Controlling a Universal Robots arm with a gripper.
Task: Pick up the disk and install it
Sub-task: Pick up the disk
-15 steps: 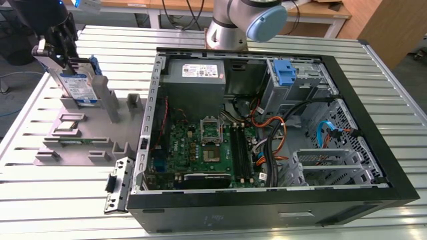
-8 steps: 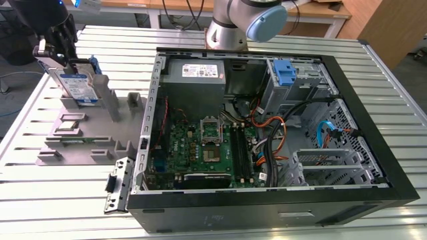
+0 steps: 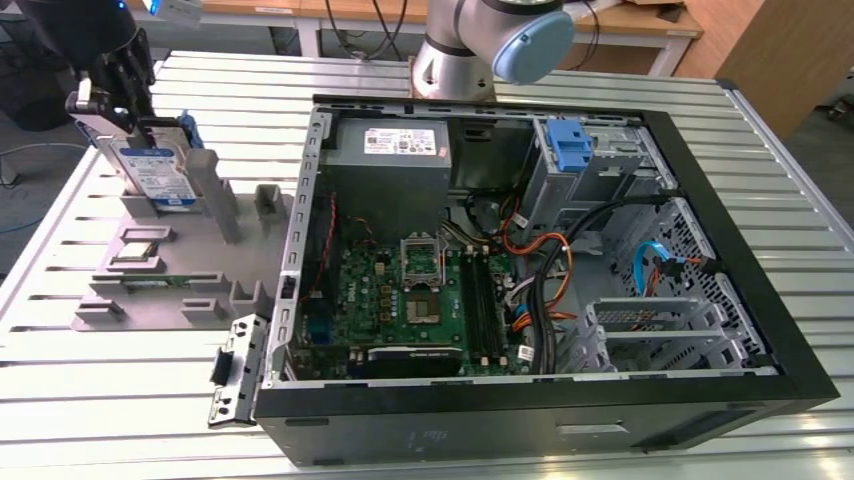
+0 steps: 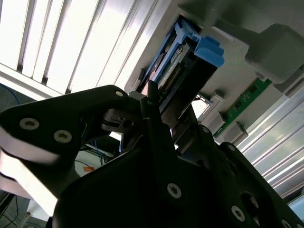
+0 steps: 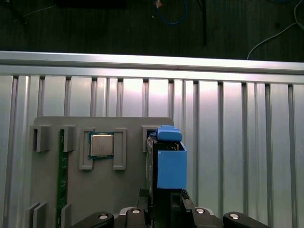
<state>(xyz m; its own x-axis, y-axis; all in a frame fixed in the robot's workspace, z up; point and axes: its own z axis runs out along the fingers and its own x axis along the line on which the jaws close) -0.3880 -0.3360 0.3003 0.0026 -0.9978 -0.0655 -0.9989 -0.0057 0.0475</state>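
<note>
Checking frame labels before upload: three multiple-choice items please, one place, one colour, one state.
1. Where is the flat rectangular silver-metal disk? A in the computer case B at the grey plastic fixture on the exterior view's left C on bare table slats
2. Colour of its plastic side rails? A blue B red C yellow
3. The disk's posture? A lying flat B leaning on the case C standing on edge
Answers: 1 B, it stands among the fixture's posts; 2 A, blue in both wrist views; 3 C, label face vertical.
</note>
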